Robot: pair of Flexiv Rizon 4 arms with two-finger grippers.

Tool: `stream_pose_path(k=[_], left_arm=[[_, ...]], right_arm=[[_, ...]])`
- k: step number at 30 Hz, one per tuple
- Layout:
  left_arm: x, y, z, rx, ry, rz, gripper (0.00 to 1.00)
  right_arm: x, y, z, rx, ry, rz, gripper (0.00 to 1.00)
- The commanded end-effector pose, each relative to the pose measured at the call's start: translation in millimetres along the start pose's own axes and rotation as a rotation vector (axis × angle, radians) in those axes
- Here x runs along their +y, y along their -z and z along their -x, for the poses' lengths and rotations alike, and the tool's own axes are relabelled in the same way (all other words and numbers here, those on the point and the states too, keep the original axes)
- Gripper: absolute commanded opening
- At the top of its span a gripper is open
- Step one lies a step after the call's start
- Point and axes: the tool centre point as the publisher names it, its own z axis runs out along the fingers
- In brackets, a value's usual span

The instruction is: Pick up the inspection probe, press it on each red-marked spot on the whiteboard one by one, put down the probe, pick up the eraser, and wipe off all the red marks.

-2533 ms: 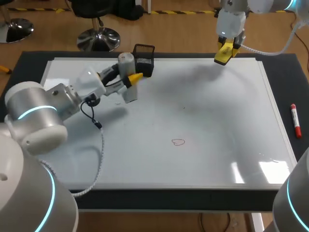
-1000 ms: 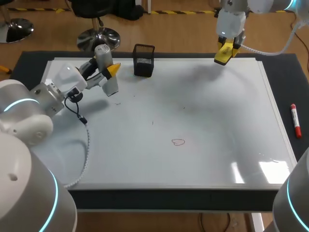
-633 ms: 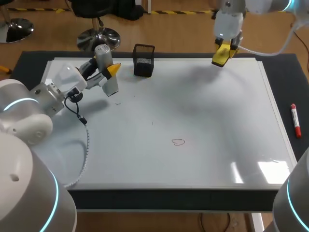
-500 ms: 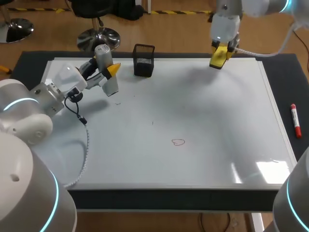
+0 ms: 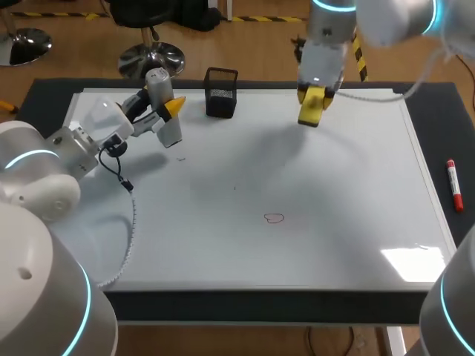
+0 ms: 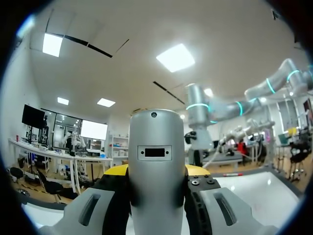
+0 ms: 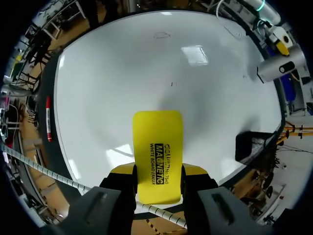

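The yellow eraser [image 5: 310, 111] is clamped between the fingers of the right gripper [image 7: 158, 172]. It hangs pad-down over the far part of the whiteboard [image 5: 334, 193], right of the middle. From where I stand it looks to be above the surface, not on it.

The one red mark [image 5: 274, 218] I can make out is a small loop nearer the front edge, well apart from the eraser.

Over at the far left, the left gripper [image 6: 155, 178] is closed on the grey probe [image 5: 168, 130], gripping it from both sides and holding it above the board's corner. The black mesh holder [image 5: 221, 93] stands just to its right. A red marker [image 5: 454, 185] lies off the board on the dark mat at the right.

So I'd say the wiping step is in hand, though the probe hasn't been set down. The next move calls for bringing the eraser nearer and a little left to the loop. It should then be lowered flat until the pad bears on the board and rubbed across the mark. The left arm is well clear of that path.
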Motion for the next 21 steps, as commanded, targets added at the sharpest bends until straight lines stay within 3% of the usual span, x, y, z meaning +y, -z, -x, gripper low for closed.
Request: stream_pose_path(k=[1, 8, 21], left_arm=[[0.1, -1.0, -0.3, -0.004, -0.002, -0.002, 0.0], [0.1, -1.0, -0.3, -0.004, -0.002, -0.002, 0.0], [0.1, -1.0, -0.3, -0.004, -0.002, -0.002, 0.0]], right_arm=[[45.2, -3.9, 0.3, -0.028, 0.016, -0.1, 0.0], [100.9, -21.9, 10.3, -0.029, 0.043, -0.073, 0.0], [185.1, -32.3, 25.3, -0.013, 0.103, -0.041, 0.0]])
